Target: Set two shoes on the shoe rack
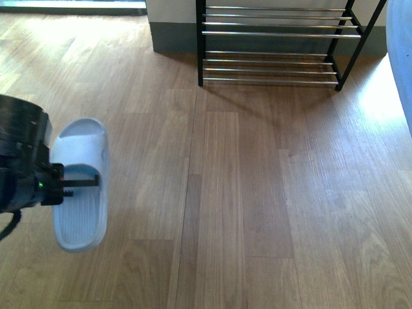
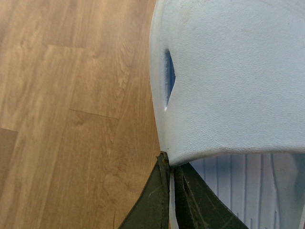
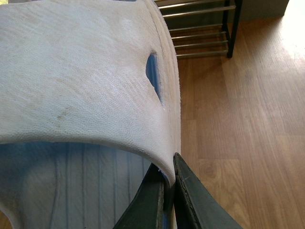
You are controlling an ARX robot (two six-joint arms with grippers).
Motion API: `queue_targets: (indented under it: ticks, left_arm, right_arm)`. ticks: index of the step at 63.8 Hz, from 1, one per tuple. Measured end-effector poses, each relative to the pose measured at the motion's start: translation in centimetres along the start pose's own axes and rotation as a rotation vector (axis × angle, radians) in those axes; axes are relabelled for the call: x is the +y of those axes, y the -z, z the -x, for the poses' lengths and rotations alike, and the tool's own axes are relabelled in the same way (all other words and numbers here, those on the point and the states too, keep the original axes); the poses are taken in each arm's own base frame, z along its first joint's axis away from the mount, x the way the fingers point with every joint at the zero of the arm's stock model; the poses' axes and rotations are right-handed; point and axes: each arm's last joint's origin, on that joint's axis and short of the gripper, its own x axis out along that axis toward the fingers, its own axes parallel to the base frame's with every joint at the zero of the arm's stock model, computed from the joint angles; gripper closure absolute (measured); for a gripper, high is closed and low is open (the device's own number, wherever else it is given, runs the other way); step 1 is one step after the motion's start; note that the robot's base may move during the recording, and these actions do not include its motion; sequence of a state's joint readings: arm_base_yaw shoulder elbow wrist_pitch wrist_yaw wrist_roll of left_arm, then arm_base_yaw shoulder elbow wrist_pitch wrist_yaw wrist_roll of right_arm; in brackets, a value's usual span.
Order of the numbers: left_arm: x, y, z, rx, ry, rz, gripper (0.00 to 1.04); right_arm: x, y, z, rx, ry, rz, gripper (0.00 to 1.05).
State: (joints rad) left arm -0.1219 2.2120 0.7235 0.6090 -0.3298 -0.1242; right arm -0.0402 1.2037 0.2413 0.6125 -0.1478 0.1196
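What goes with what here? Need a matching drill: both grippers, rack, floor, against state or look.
Things:
1. left gripper
2. right gripper
3. shoe rack
4. floor

Matches:
a. black frame, chrome rods
b. wood planks
c. shut on the strap edge of the pale blue slipper, at the front view's left
d. shut on the strap edge of the second slipper, rack beyond it

Pairs: 1-c, 2-d, 3-a, 4-b

The left arm [image 1: 22, 154] enters from the near left edge, its wrist housing black with a small green light on it. The left claw [image 1: 94, 182] points right, its dark fingers [image 2: 152, 200] pressed together on the strap rim of a pale blue slipper [image 2: 228, 71]. The right claw [image 3: 167, 181] is pinched the same way on a second slipper [image 3: 81, 71].
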Motion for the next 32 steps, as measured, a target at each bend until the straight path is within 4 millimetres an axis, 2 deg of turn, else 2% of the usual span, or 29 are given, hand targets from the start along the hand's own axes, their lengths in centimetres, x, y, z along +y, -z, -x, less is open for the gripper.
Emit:
queue_targets:
  ticks: [18,22,32]
  left_arm:
    - [3.3,-3.2,9.9,-0.173,-0.042,0.006,1.03]
    - [4.2,-4.2,13.4,-0.243,-0.055,0.018,1.03]
    - [5.2,-5.4,18.8,-0.358,-0.080,0.023,1.03]
  right_arm:
    - [0.0,0.0,0.0,0.000,0.000,0.000,1.03]
    - [0.0,0.0,0.0,0.000,0.000,0.000,1.03]
    - [0.0,0.0,0.0,0.000,0.000,0.000,1.03]
